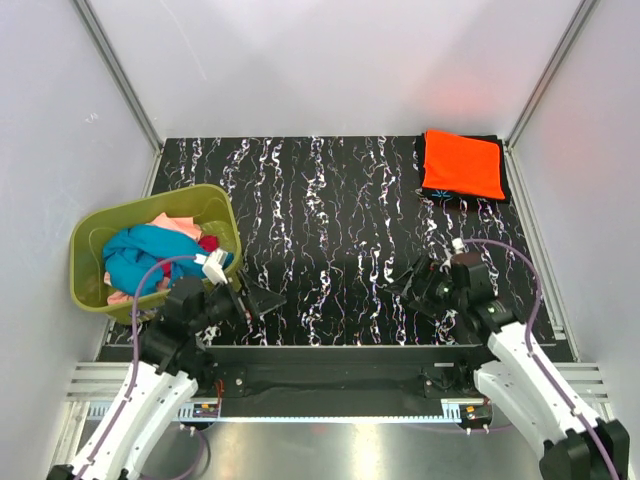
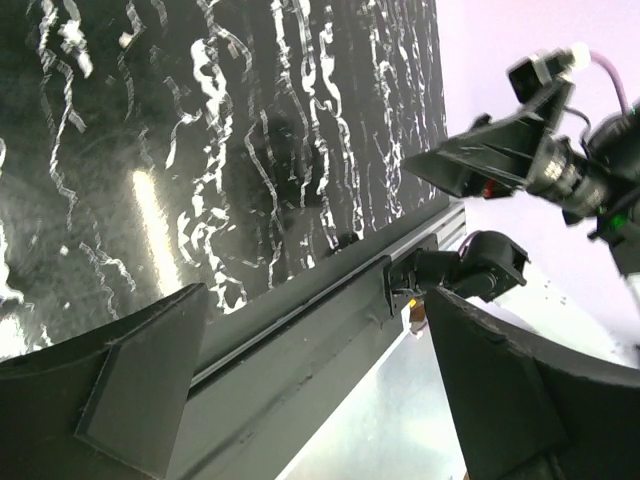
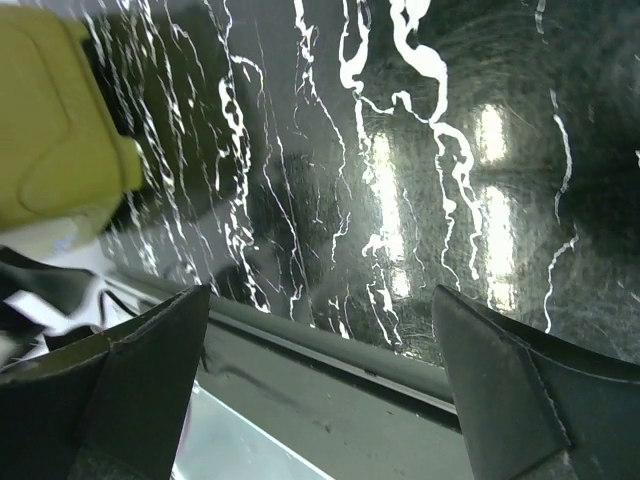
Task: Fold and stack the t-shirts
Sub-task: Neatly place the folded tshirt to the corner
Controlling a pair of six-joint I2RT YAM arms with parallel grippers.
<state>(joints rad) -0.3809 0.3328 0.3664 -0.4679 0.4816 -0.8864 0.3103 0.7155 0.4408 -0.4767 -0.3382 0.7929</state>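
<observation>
1. Left gripper [image 1: 262, 300] had its jaws spread wide with nothing between them; its wrist view showed only the table [image 1: 330, 200] and the front rail [image 2: 300, 330] in the gap
2. Right gripper [image 1: 412, 283] jaws were also wide apart and empty, over the near right part of the table
3. Both grippers sat close to the table's near edge, well apart from each other, tips pointing inward
4. Orange t-shirt [image 1: 462, 163] was folded flat on top of the black t-shirt [image 1: 428, 170] at the far right corner, well apart from both grippers
5. Black t-shirt's edges stuck out past the orange one on the left and near sides; small light-blue mark on the near strip
6. Olive-green basket [image 1: 90, 290] stood at the table's left edge, just beside the left arm
7. Teal t-shirt [image 1: 140, 255] was bunched inside the basket, pink t-shirt [image 1: 175, 222] behind it, a bit of red t-shirt [image 1: 210, 243] at its right
</observation>
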